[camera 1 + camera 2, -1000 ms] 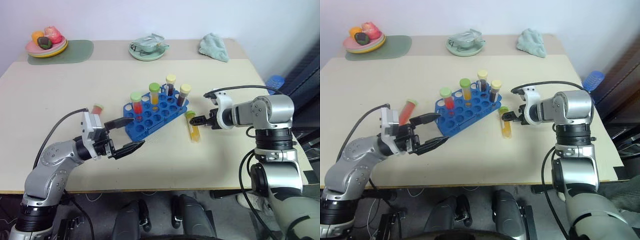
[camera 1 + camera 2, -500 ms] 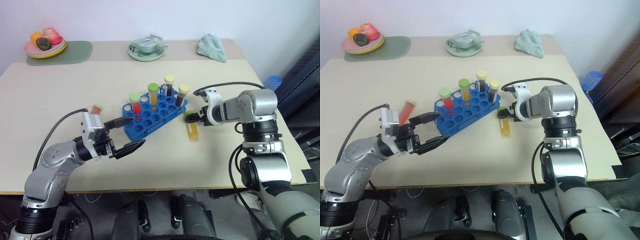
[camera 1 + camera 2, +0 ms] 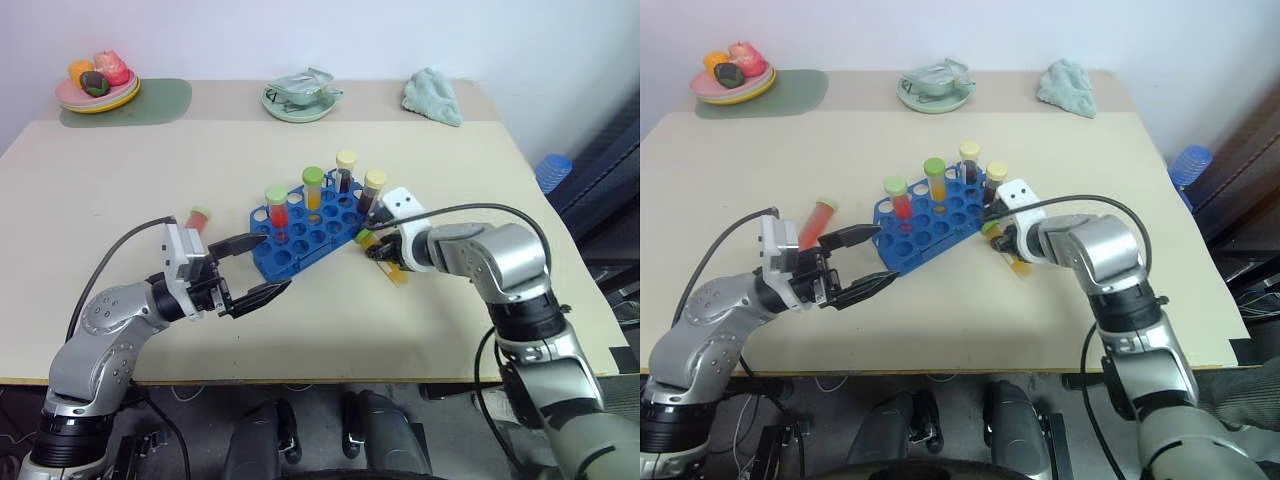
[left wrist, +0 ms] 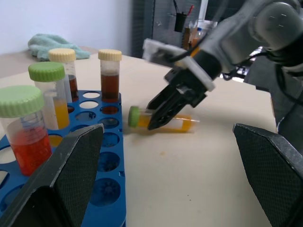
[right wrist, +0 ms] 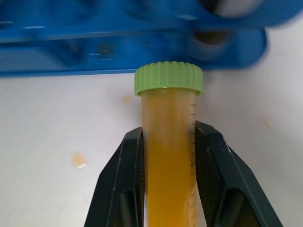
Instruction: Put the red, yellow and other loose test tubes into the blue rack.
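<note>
Yellow test tube (image 5: 168, 156), green cap, lies on the counter (image 3: 120, 190) just beside the blue rack (image 3: 310, 225); my right fingers (image 5: 137, 189) are clamped on its body just behind the cap. Red tube (image 3: 816, 220) lies loose on the rack's left side, near my left gripper (image 3: 860, 262), whose fingers stand wide and empty. Risks: smooth tube could slip or swing on lift; cap could clip the four standing tubes.

Beige table (image 3: 120, 180), pale wall (image 3: 300, 35)
</note>
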Robot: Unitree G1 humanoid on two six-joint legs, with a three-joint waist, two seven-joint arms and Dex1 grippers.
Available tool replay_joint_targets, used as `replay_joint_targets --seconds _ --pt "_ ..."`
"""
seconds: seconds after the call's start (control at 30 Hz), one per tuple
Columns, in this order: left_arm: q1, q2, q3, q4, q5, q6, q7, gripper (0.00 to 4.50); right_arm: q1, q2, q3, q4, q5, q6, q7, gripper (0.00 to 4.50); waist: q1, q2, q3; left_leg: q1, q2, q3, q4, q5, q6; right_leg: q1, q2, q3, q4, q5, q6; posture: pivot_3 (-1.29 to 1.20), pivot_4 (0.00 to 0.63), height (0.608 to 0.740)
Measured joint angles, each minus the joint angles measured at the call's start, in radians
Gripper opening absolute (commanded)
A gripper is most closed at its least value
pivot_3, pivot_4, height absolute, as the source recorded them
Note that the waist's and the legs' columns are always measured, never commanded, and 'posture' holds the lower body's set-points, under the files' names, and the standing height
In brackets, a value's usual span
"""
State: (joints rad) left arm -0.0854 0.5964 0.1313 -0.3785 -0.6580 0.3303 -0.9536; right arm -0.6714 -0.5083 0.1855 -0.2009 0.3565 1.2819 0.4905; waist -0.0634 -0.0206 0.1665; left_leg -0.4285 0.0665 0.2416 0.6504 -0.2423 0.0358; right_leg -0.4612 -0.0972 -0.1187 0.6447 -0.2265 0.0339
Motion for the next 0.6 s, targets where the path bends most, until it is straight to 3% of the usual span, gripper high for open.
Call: replay_joint_targets --seconds 0.2,0.4,0.6 --pt "-0.001 0.001 0.001 -0.002 -0.002 0.004 -0.002 4.5 0.12 -0.084 -0.045 -0.202 0.111 -0.227 0.223 0.84 -0.003 0.0 0.0 0.0 0.0 0.0 0.0 0.0 -0.001 0.0 0.0 0.0 0.0 0.0 0.0 0.0 0.15 0.74" --pt "-0.01 0.003 0.001 0.003 -0.005 0.007 -0.006 4.5 0.165 0.092 -0.113 -0.186 0.132 -0.506 0.222 0.84 -0.003 0.0 0.001 0.0 0.0 0.0 0.0 0.001 -0.001 0.0 0.0 0.0 0.0 0.0 0.0 0.0 0.15 0.74" --pt "-0.023 0.007 0.01 0.006 -0.01 0.008 -0.003 4.5 0.12 0.33 -0.147 0.034 0.076 -0.842 0.131 0.84 -0.005 0.0 0.001 0.0 0.0 0.0 0.0 0.001 -0.001 0.0 0.001 0.0 0.001 0.001 0.003 0.0 0.15 0.74"
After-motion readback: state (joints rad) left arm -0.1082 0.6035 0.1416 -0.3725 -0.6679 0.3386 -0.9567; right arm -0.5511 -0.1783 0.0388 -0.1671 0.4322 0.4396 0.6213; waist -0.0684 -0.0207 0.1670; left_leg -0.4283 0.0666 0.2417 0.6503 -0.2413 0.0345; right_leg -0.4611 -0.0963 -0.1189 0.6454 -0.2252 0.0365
